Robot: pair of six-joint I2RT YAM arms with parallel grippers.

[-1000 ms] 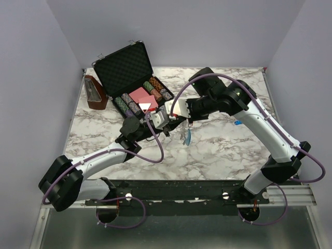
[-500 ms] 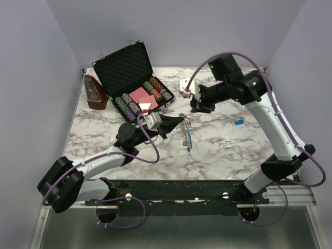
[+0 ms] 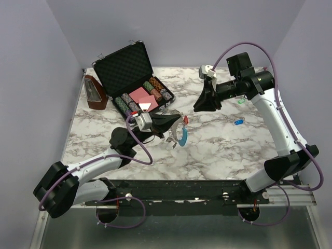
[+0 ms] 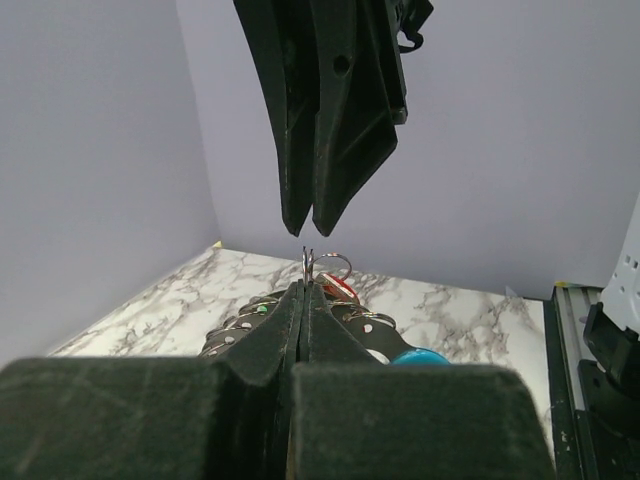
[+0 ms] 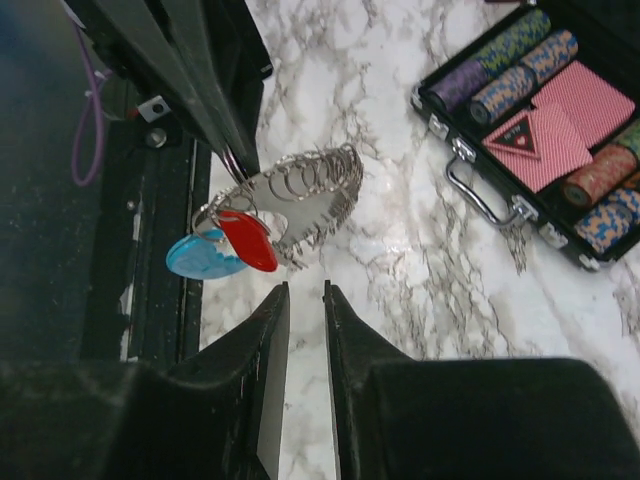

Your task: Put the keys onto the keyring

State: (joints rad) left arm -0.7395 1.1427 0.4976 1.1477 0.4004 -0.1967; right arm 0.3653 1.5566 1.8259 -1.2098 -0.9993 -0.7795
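My left gripper [image 3: 178, 123] is shut on a wire loop of the keyring [image 3: 180, 134] and holds it above the table. In the left wrist view the loop [image 4: 308, 262] sticks out past my shut left gripper [image 4: 307, 285]. In the right wrist view the keyring's silver coil [image 5: 312, 190] hangs from the left fingers with its blue section [image 5: 198, 259] and a red key [image 5: 250, 240]. My right gripper [image 3: 197, 107] is raised to the back right, narrowly open and empty [image 5: 305, 290]. A blue key [image 3: 238, 122] lies on the marble at the right.
An open black case [image 3: 124, 66] with poker chips and cards stands at the back left; it also shows in the right wrist view [image 5: 470, 170]. A brown wedge-shaped object [image 3: 95, 92] stands left of it. A small green item [image 3: 240, 101] lies near the right arm.
The right gripper has drawn away from the left gripper, up and to the back right. The left gripper has raised the keyring a little and turned it.
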